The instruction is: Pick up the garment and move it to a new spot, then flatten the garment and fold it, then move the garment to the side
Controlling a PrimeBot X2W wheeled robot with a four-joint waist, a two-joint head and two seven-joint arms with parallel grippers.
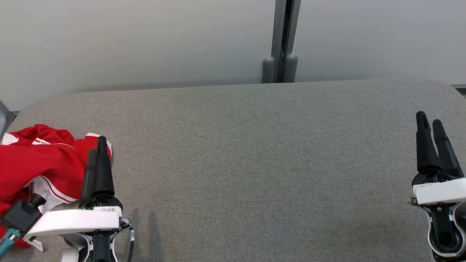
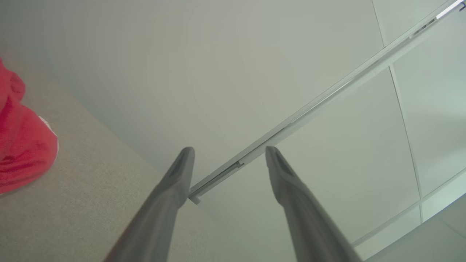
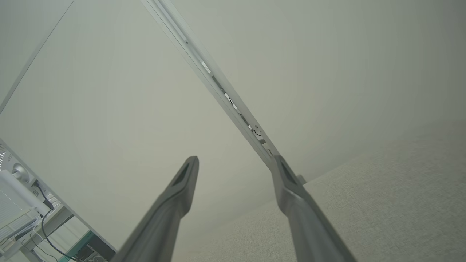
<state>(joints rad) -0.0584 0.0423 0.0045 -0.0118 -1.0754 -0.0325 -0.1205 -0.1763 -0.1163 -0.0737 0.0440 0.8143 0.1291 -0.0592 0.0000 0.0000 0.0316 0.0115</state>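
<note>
A crumpled red garment (image 1: 40, 160) with white trim lies at the left edge of the grey fabric table (image 1: 255, 156); its red edge (image 2: 22, 145) also shows at the left of the left wrist view. My left gripper (image 1: 96, 145) hovers at the lower left, just right of the garment and over its near edge, fingers (image 2: 182, 171) spread wide with nothing between them. At the far right my right gripper (image 1: 429, 122) is open and empty too, its fingers (image 3: 187, 178) pointing toward the wall.
A pale wall panel (image 1: 145, 40) with a grey vertical post (image 1: 282, 43) stands right behind the table's far edge. A desk with cables and equipment (image 3: 25, 218) shows at the lower left of the right wrist view. Bare grey table surface stretches between the two grippers.
</note>
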